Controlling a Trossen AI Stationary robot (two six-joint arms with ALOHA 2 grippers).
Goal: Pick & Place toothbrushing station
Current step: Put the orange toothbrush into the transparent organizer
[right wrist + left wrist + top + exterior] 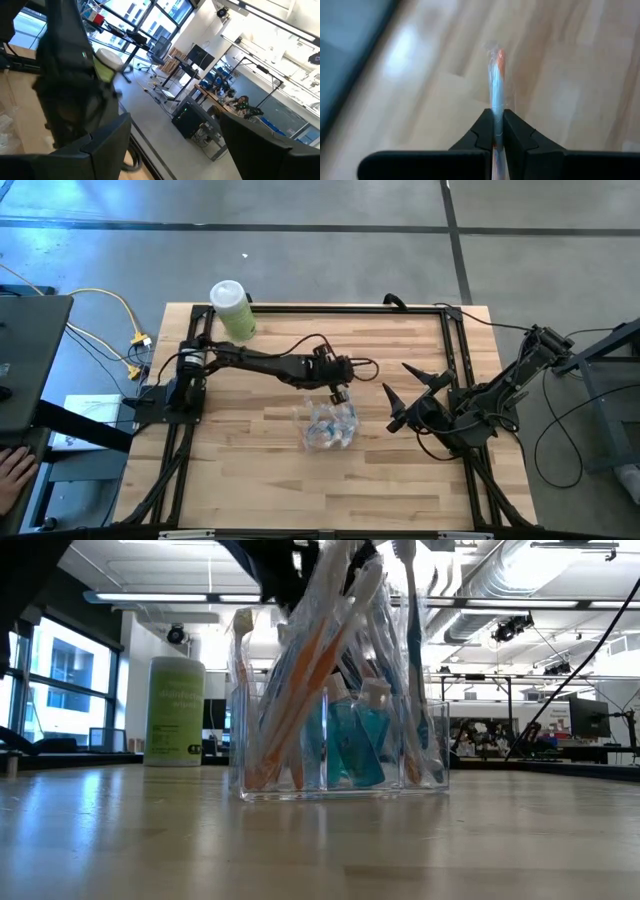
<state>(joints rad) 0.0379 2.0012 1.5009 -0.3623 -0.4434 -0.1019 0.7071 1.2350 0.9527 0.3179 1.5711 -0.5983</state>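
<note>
From the high view my left gripper (pixel 338 392) hangs just above the clear holder (pixel 329 426) mid-table, far nearer to it than my right gripper (pixel 412 390), which waits open, off to the holder's right by the table's edge. Low view: the holder (pixel 338 745) stands upright on the table, toothbrushes (pixel 330 650) fanned steeply upward toward the dark gripper above them. Left wrist view: my fingers (pixel 482 132) are clamped on one orange and clear toothbrush (pixel 497 85), its long axis running straight out between them, so I judge the next move runs along it.
</note>
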